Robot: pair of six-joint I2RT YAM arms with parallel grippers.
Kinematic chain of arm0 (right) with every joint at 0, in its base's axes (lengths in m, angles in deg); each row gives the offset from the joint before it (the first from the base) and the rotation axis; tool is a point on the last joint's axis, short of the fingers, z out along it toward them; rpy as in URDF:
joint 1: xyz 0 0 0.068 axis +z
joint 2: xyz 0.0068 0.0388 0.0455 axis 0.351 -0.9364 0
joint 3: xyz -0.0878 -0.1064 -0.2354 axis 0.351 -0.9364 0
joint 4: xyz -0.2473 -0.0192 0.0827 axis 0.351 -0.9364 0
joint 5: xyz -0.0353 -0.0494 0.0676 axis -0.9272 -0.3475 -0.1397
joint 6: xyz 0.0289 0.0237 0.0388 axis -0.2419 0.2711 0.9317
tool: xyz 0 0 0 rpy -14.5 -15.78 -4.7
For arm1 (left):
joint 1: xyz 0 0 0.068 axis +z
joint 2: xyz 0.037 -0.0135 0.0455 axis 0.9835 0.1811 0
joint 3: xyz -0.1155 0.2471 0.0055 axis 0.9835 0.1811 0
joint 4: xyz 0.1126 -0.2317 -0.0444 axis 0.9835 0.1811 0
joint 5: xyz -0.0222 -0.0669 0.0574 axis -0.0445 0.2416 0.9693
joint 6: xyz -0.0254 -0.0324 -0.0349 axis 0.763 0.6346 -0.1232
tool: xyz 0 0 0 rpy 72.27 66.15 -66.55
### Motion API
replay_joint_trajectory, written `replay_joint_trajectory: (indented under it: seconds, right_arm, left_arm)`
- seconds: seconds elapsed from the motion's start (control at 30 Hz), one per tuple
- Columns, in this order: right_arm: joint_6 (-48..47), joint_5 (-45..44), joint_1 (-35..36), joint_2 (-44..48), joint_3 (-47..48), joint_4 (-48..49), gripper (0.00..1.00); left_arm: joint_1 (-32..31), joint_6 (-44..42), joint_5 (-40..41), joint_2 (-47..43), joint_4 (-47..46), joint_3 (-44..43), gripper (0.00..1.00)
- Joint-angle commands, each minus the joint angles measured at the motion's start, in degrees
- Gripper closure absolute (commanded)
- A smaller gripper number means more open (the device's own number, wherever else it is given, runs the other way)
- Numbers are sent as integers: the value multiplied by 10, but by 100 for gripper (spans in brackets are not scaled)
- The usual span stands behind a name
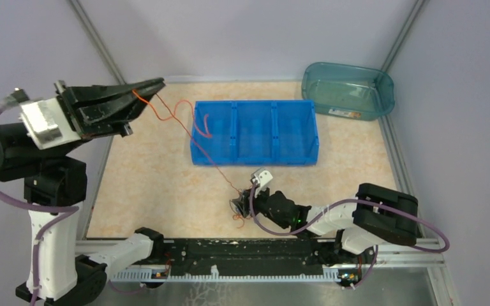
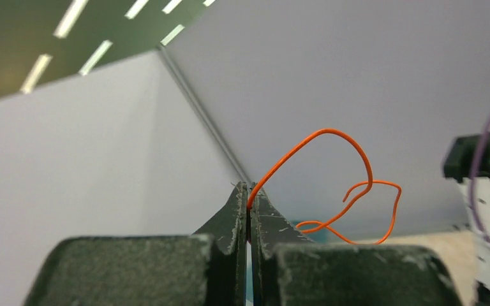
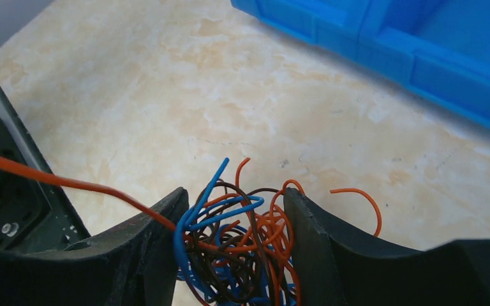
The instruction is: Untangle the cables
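A small tangle of cables [image 3: 242, 248] in orange, blue and dark brown-black sits between the fingers of my right gripper [image 3: 233, 194], touching both pads. In the top view the tangle [image 1: 238, 208] lies low on the table near the front edge, with the right gripper [image 1: 242, 203] around it. One orange cable [image 1: 185, 124] runs taut from it up to my left gripper [image 1: 159, 83], raised at the far left. The left gripper [image 2: 249, 188] is shut on that orange cable [image 2: 332, 134], whose free end curls beyond the tips.
A blue three-compartment bin [image 1: 255, 159] stands mid-table, empty. A teal tub [image 1: 348, 89] sits at the back right. The enclosure walls close in on both sides.
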Motion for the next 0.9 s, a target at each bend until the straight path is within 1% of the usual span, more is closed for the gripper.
replay_joint_trajectory:
  seconds: [0.0,0.07,0.13,0.23,0.33,0.4,0.43,0.47,0.5,0.53,0.67,0.8,0.87]
  right_arm:
    - [14,-30,-3,5,-15,31,43]
    - [18,-33,-3,5,-24,33,42]
    - [23,-38,-2,6,-34,35,42]
    - [30,-47,-2,10,-50,44,39]
    - [35,-52,-2,15,-62,49,36]
    - [35,-56,-2,21,-66,48,34]
    - [35,-57,-3,25,-67,47,33]
    - [33,-57,-2,29,-66,45,32]
    - [30,-57,-3,35,-65,43,31]
    - [27,-57,-2,41,-62,39,31]
    - [11,-59,-3,80,-45,11,30]
    - [-5,-54,-3,125,-19,-38,25]
    - [-10,-54,-3,149,-7,-62,23]
  left_arm:
    - [-3,-55,119,18,-81,-62,100]
    - [-3,-83,118,33,-86,-89,100]
    - [-3,-121,131,40,-115,-98,100]
    - [-3,-209,195,49,-198,-99,100]
    - [-3,-321,262,68,-289,-104,100]
    - [-3,-362,294,83,-328,-115,100]
    - [-3,-361,306,89,-321,-127,100]
    - [-3,-353,301,93,-287,-150,100]
    - [-3,-345,284,93,-225,-158,100]
    - [-3,-335,260,86,-204,-145,100]
    - [-3,-304,160,35,-151,-37,97]
    - [-3,-291,149,15,-111,31,97]
    - [-3,-292,154,5,-108,70,98]
